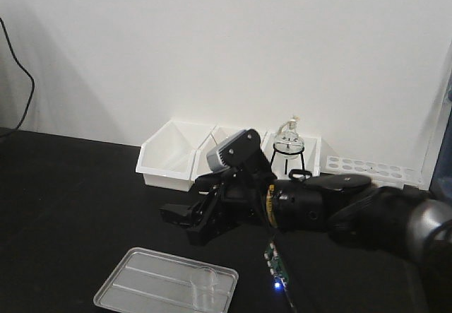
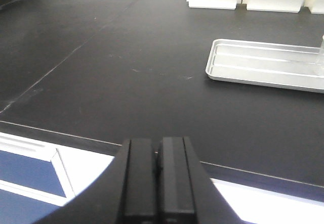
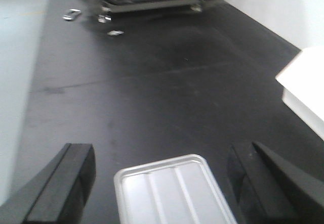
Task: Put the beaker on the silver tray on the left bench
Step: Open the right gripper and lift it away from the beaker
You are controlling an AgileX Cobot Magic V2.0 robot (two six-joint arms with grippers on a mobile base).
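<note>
Nearest the front camera stands the beaker (image 1: pixel 205 287), already upright inside the silver tray (image 1: pixel 134 288), toward the tray's right end, with nothing gripping it. The right pincer (image 1: pixel 185 222) hangs above and behind it, spread wide and empty; in its own wrist view the two dark fingers (image 3: pixel 61 188) sit far apart with the far end of the tray between them and lower down. The left pincer (image 2: pixel 157 178) is pressed together, holding nothing, parked over the tabletop's (image 2: pixel 126 77) front edge, well apart from the tray, whose right end carries a sliver of glass at the frame's border. By this look the placing seems done, so the main risk now is in the retreat: the right arm's bulky wrist and a loose cable (image 1: pixel 282 274) hang close beside the tray, and a low or sideways pull-back could clip the beaker's rim and tip it, or nudge the light tray across the smooth black surface. The beaker itself is small, clear and cylindrical, hard to pick out against the pale metal; I think it is empty, though the picture is too soft to be sure, and its spout and markings cannot be made out. Behind, white bins (image 1: pixel 169 159) and a flask on a stand (image 1: pixel 288 143) line the wall.
</note>
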